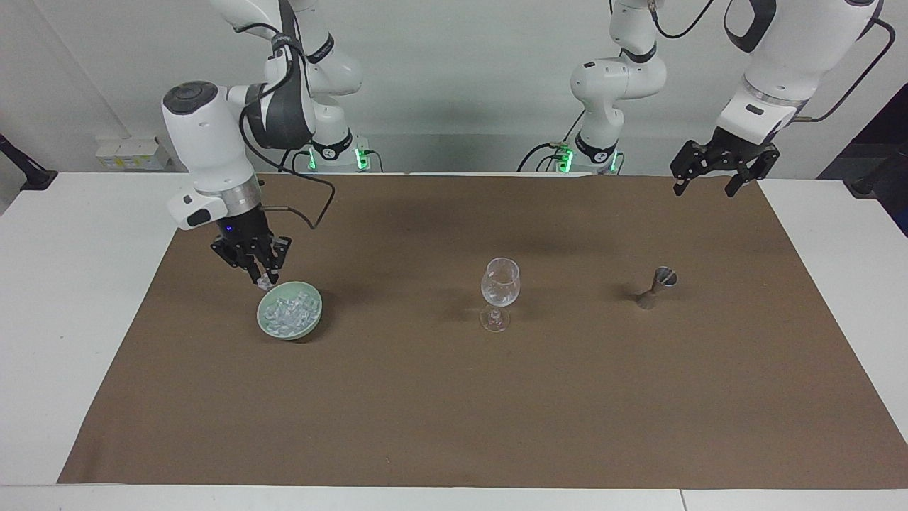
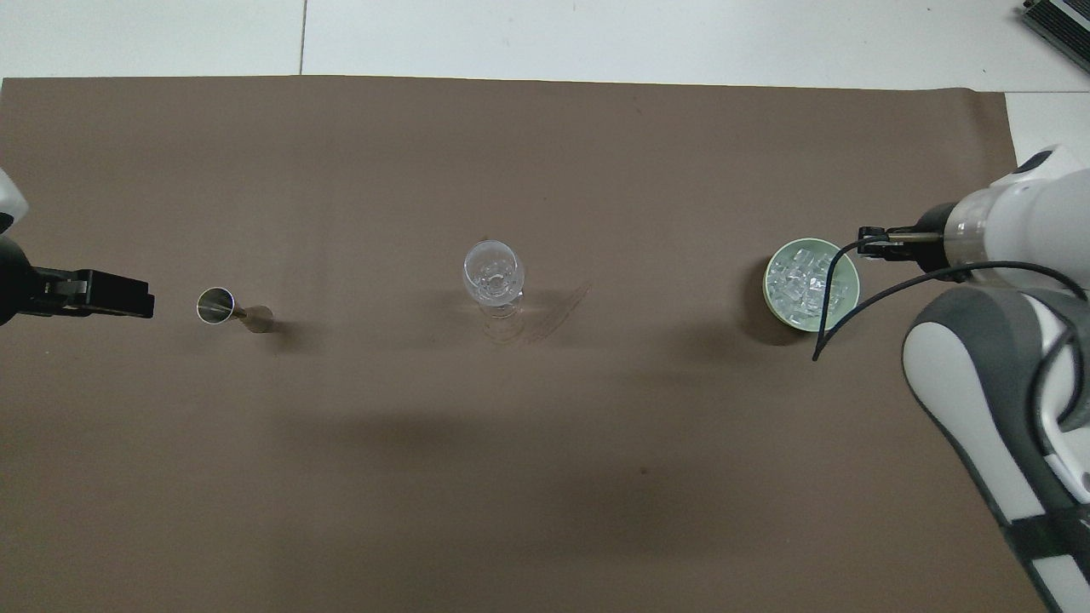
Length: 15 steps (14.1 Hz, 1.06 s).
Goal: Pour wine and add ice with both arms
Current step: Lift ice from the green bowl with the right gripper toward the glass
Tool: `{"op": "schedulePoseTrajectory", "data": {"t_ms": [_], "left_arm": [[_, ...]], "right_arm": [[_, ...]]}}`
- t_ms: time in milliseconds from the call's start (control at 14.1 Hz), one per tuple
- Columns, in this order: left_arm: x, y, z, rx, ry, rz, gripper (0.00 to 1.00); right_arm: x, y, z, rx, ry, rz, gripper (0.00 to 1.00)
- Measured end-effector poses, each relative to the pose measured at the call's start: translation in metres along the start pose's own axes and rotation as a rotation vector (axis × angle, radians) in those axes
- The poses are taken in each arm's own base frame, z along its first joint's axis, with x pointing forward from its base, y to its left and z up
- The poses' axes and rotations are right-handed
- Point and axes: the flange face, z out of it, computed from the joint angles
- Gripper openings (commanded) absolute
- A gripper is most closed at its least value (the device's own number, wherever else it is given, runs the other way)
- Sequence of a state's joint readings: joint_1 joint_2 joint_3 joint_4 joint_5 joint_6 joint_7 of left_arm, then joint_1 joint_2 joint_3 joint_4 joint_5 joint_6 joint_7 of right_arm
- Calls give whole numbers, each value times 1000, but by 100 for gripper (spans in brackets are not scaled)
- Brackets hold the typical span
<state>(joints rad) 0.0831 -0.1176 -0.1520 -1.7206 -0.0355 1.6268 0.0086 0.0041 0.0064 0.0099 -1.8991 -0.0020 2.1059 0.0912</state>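
A robotics lab: two white arms bolted at a paper-covered table, bare wall

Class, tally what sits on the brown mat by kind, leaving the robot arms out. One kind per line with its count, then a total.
Green bowl holding ice: 1
Stemmed glass: 1
Metal jigger: 1
Total: 3

One high camera faces the robots across the table; another looks steeply down; both share the brown mat.
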Motion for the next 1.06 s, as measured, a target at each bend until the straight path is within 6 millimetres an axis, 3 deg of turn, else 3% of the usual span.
{"op": "schedulePoseTrajectory", "data": {"t_ms": [213,355,710,1065], "left_arm": [[0,-7,-1,-1,1,-13,100],[-1,-9,-4,-1,0,-16,100],[-8,-8,-13,1,-6,-15,100],[-13,-8,-14,1,-24,-17,100]], "right_arm": [[1,-4,-72,-2,-31,-2,0],[1,-23,-102,3,-41,17,0],[-9,-114,-113,39,-71,49,0],[-23,-180,-132,61,-100,35,0]]}}
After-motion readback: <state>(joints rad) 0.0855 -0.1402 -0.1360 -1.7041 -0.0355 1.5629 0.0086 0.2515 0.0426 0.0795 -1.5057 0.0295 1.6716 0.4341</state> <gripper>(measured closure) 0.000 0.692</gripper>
